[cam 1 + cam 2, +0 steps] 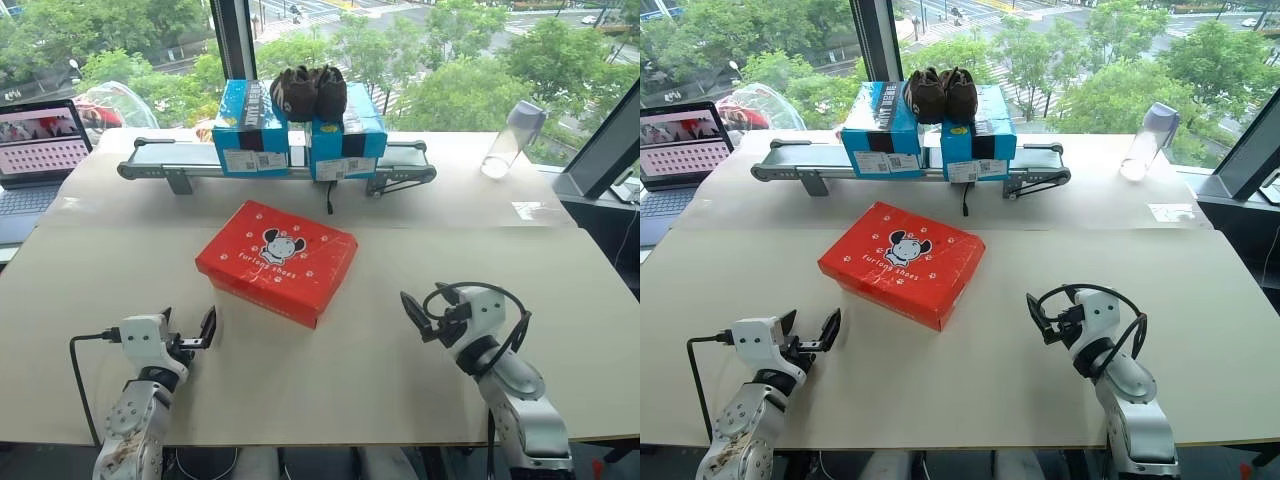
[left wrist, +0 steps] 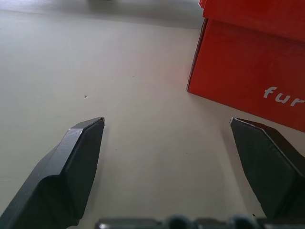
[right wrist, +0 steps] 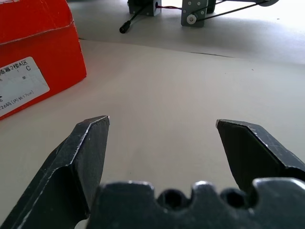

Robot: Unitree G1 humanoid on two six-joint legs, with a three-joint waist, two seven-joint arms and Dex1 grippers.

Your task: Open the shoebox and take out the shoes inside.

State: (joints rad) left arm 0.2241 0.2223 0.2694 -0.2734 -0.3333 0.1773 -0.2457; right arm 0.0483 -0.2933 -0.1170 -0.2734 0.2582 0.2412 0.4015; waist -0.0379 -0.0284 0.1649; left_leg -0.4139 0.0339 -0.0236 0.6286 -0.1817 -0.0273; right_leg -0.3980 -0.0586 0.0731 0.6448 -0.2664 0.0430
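The red shoebox (image 1: 277, 260) lies flat in the middle of the table with its lid shut; a white cartoon mouse and lettering mark the top. The shoes are hidden inside it. My left gripper (image 1: 188, 325) hovers low over the table just left of the box's near corner, open and holding nothing. In the left wrist view the box's red side wall (image 2: 248, 71) stands a short way past the left gripper (image 2: 167, 120). My right gripper (image 1: 428, 305) is open to the right of the box, apart from it. The right wrist view shows the right gripper (image 3: 162, 120) and the box's labelled end (image 3: 38, 43).
Behind the shoebox a small conveyor (image 1: 150, 160) carries two blue boxes (image 1: 250, 125) with dark brown fuzzy shoes (image 1: 308, 92) on top. A laptop (image 1: 35, 150) sits at the far left, a clear bottle (image 1: 510, 138) at the far right. A cable (image 3: 125, 26) lies near the conveyor.
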